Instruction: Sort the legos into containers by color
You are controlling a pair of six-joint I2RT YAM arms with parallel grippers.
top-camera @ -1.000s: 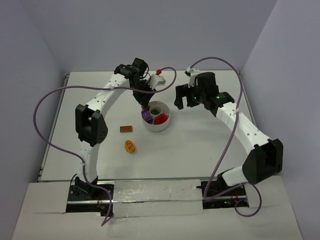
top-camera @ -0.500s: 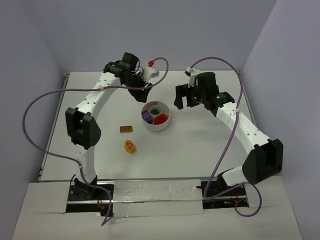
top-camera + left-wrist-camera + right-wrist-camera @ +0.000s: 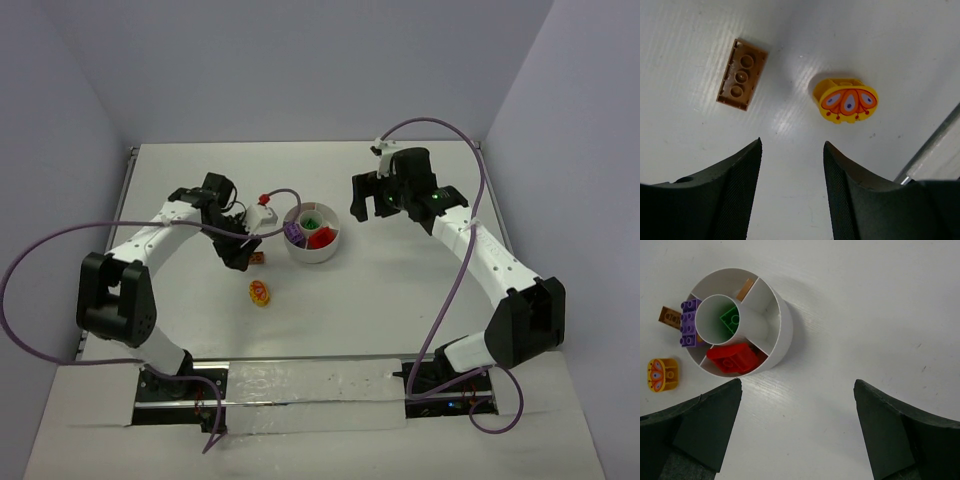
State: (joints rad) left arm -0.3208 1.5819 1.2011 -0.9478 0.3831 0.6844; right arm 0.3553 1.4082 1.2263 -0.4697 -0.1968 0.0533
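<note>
The white round dish point(image 3: 311, 253) stands mid-table. It holds a purple brick point(image 3: 689, 322) in its left wedge, a red brick point(image 3: 732, 358) in its near wedge, a green brick point(image 3: 730, 320) in the centre well and a brown-orange piece point(image 3: 745, 289) in a far wedge. A brown-orange brick point(image 3: 741, 75) and the round yellow-and-red piece point(image 3: 846, 100) lie loose on the table, left of the dish. My left gripper point(image 3: 792, 142) is open and empty, hovering just above the table near both. My right gripper point(image 3: 797, 385) is open and empty, above the table right of the dish.
The loose yellow-and-red piece point(image 3: 260, 292) lies nearer the arm bases than the brown-orange brick point(image 3: 259, 258). Purple cables loop over both sides of the table. A metal rail point(image 3: 932, 142) runs along the table's near edge.
My left arm has swung from behind the dish, leftward and toward the near side, down over the loose brown-orange brick. The right arm has not moved.
</note>
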